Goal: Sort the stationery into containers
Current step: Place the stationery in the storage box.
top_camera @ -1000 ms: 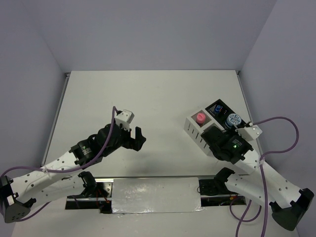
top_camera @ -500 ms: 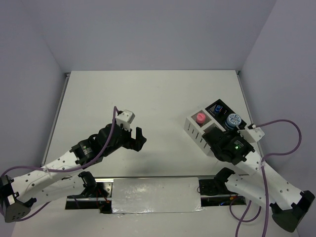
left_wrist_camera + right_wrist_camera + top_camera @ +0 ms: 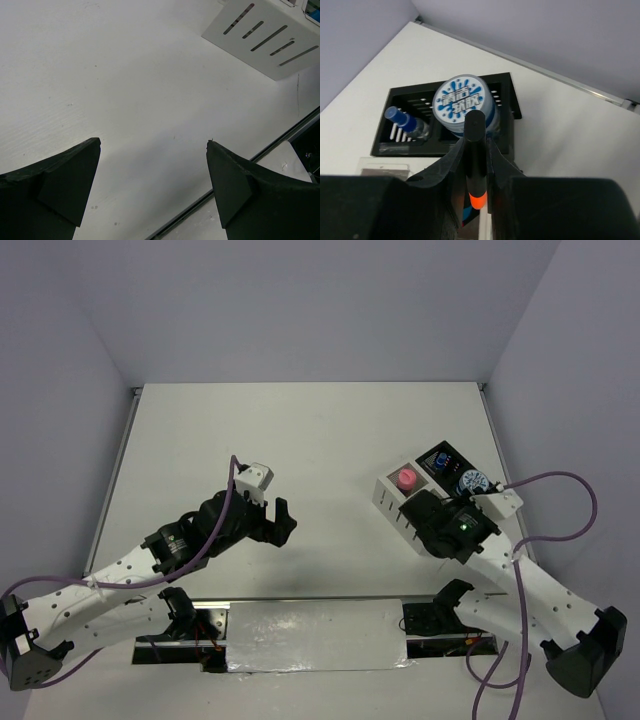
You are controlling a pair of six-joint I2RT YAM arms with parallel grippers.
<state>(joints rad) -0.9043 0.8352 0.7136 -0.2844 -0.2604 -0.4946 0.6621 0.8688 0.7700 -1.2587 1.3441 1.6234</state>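
Observation:
The white desk organizer (image 3: 392, 500) stands right of centre; its slotted side shows in the left wrist view (image 3: 265, 37). A pink-capped tube (image 3: 406, 479) stands in a near compartment. A blue round tub (image 3: 472, 481) and a small blue-capped bottle (image 3: 405, 122) lie in the black compartment (image 3: 507, 92). My right gripper (image 3: 475, 150) is shut on an orange highlighter (image 3: 475, 165) with a black cap, held over the organizer just in front of the tub (image 3: 462, 100). My left gripper (image 3: 280, 520) is open and empty above bare table, well left of the organizer.
The table's near edge with a metal rail (image 3: 235, 175) lies just under the left gripper. A taped panel (image 3: 315, 635) sits between the arm bases. Grey walls close the table at the back and sides.
My right arm has shifted a little left and back over the organizer, the highlighter still in its grip. The left arm has not moved.

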